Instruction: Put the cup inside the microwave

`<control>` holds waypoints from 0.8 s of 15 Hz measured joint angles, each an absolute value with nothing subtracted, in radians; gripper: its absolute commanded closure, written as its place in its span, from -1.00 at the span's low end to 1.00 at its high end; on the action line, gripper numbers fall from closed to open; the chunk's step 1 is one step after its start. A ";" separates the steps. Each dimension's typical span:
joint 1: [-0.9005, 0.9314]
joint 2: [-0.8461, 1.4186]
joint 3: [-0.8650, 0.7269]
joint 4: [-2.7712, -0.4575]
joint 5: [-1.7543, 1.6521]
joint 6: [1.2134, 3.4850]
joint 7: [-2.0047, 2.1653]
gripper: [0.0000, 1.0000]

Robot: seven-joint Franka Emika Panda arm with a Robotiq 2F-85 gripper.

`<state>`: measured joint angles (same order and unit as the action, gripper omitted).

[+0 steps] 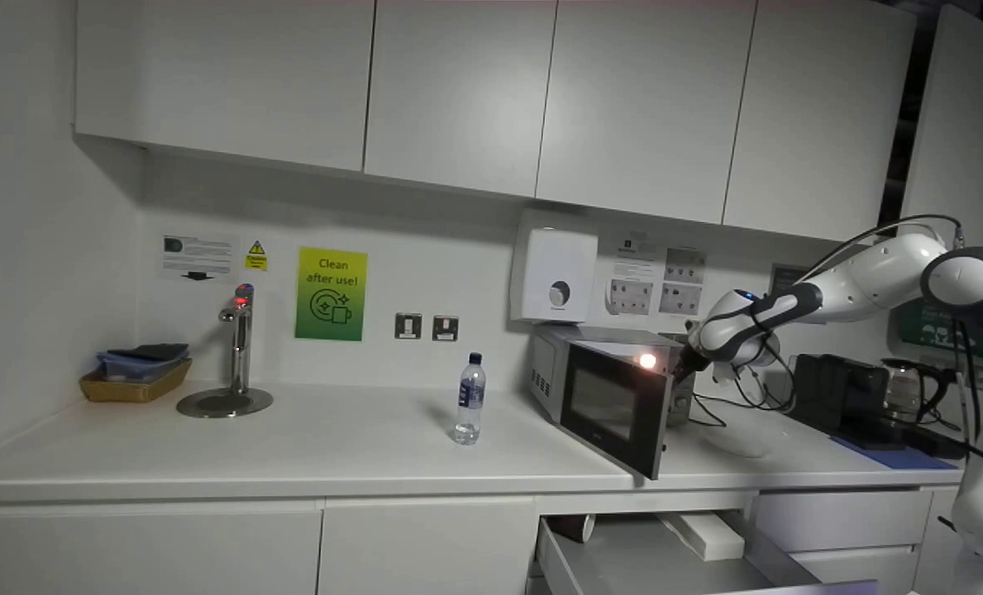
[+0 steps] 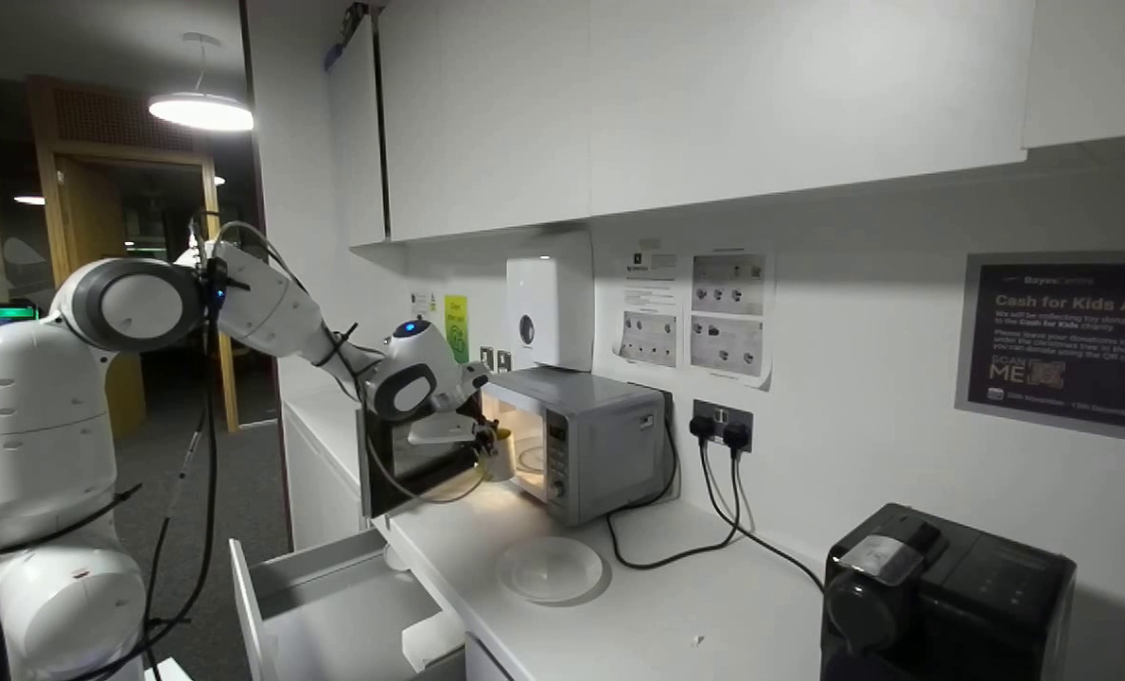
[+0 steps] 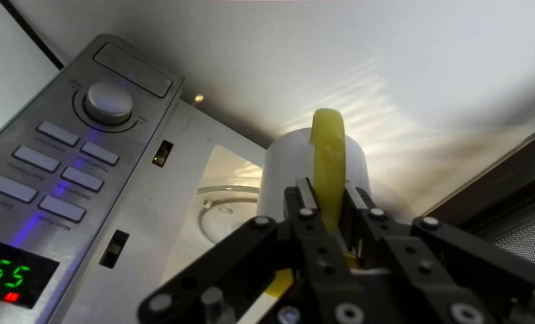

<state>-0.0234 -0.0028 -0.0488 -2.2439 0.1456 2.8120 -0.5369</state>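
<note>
The cup [image 3: 280, 166] is white with a yellow handle and a yellow inside. My gripper [image 3: 328, 191] is shut on the handle in the wrist view. In an exterior view the cup [image 2: 499, 458] is upright just in front of the microwave's opening, held by the gripper [image 2: 486, 437]; whether it touches the counter I cannot tell. The silver-grey microwave [image 2: 609, 449] is lit inside and its door [image 2: 373, 463] stands wide open; its control panel [image 3: 94, 144] shows at left in the wrist view. In an exterior view the microwave door [image 1: 615, 401] hides the cup.
A clear round plate [image 2: 551, 570] lies on the counter beside the microwave. A water bottle [image 1: 470, 405] stands on the counter on the door's far side. An open drawer [image 1: 656, 570] is below. A black coffee machine [image 2: 950, 596] and power cables [image 2: 657, 558] are nearby.
</note>
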 measured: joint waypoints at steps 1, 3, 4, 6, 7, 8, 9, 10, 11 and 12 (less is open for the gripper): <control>-0.023 0.002 -0.049 -2.240 0.145 2.819 -0.537 0.91; -0.024 0.017 -0.049 -2.230 0.145 2.837 -0.537 0.91; -0.024 0.025 -0.049 -2.224 0.145 2.845 -0.537 0.91; -0.024 0.044 -0.049 -2.209 0.146 2.861 -0.537 0.91; -0.024 0.052 -0.049 -2.201 0.146 2.868 -0.537 0.91; -0.024 0.061 -0.049 -2.191 0.148 2.873 -0.537 0.91; -0.024 0.070 -0.049 -2.180 0.149 2.874 -0.537 0.91; -0.024 0.078 -0.049 -2.170 0.154 2.874 -0.537 0.91; -0.024 0.087 -0.049 -2.160 0.162 2.874 -0.537 0.91; -0.024 0.096 -0.048 -2.148 0.173 2.874 -0.538 0.91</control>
